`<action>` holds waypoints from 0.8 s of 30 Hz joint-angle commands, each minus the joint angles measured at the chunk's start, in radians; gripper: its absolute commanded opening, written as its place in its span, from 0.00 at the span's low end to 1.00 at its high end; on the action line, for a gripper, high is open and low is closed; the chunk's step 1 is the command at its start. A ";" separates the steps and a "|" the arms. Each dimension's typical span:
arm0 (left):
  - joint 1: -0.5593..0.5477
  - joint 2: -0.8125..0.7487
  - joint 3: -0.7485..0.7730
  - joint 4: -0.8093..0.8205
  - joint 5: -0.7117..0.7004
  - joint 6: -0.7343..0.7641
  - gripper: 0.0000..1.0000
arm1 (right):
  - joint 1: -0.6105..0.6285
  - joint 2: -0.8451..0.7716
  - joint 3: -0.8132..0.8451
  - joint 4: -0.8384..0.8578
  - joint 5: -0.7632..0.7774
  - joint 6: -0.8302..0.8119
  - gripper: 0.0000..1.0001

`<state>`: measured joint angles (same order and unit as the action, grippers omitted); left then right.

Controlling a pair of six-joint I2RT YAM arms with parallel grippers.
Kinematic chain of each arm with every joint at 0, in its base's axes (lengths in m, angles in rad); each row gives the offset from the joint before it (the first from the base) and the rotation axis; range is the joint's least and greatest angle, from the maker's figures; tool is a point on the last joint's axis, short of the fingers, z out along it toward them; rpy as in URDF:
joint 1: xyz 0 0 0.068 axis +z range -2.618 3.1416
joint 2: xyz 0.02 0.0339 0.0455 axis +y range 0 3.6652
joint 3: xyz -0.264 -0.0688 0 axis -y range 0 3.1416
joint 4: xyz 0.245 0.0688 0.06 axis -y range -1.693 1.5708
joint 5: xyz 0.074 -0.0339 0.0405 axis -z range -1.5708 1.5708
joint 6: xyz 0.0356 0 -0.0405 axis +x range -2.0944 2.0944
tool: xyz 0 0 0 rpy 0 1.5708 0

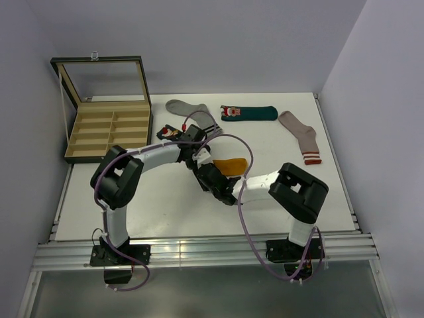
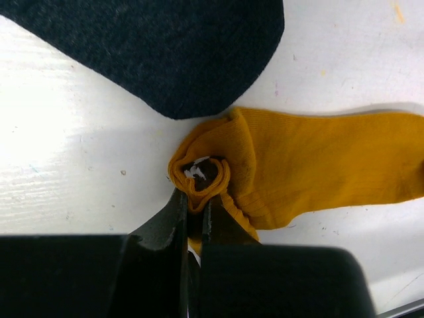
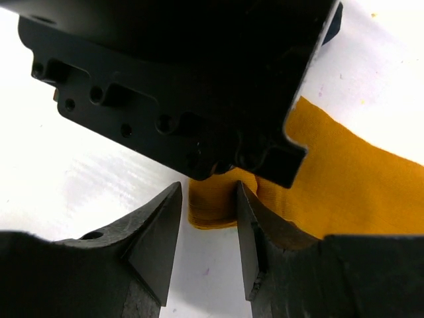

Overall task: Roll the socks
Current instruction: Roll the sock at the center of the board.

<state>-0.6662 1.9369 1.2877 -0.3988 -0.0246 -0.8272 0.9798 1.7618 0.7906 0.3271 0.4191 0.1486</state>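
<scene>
White tabletop [image 1: 165, 212] between pale lilac walls carries five socks; the mustard sock [image 1: 233, 165] lies at the centre under both wrists, the navy sock [image 2: 165, 46] just beside its curled end, and the teal sock [image 1: 250, 113] flat near the back edge. We see the left gripper [image 2: 194, 197] pinched tight on the mustard sock's rolled-up end. The right gripper [image 3: 208, 192] has its jaws apart on either side of that same end, and we cannot tell whether they press it.

On the white desk [image 1: 165, 212] sit an open compartment box [image 1: 109, 129] far left, a grey sock [image 1: 191, 110] near it, and a pinkish sock [image 1: 301, 136] far right.
</scene>
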 commanded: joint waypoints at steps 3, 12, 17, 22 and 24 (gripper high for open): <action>-0.006 0.045 -0.001 -0.072 -0.002 0.023 0.01 | 0.008 0.079 0.055 -0.146 0.009 0.043 0.42; 0.027 0.019 -0.010 -0.055 0.015 -0.001 0.13 | -0.001 0.114 0.070 -0.214 0.009 0.088 0.01; 0.046 -0.051 -0.048 -0.020 0.015 -0.036 0.31 | -0.052 0.035 0.027 -0.185 -0.213 0.101 0.00; 0.063 -0.140 -0.111 0.038 -0.009 -0.098 0.59 | -0.134 -0.022 0.006 -0.163 -0.472 0.140 0.00; 0.073 -0.194 -0.154 0.075 -0.021 -0.130 0.67 | -0.177 -0.033 -0.008 -0.133 -0.592 0.173 0.00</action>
<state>-0.6079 1.8435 1.1748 -0.3634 -0.0097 -0.9016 0.8406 1.7382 0.8272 0.2459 0.0963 0.2493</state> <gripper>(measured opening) 0.635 0.039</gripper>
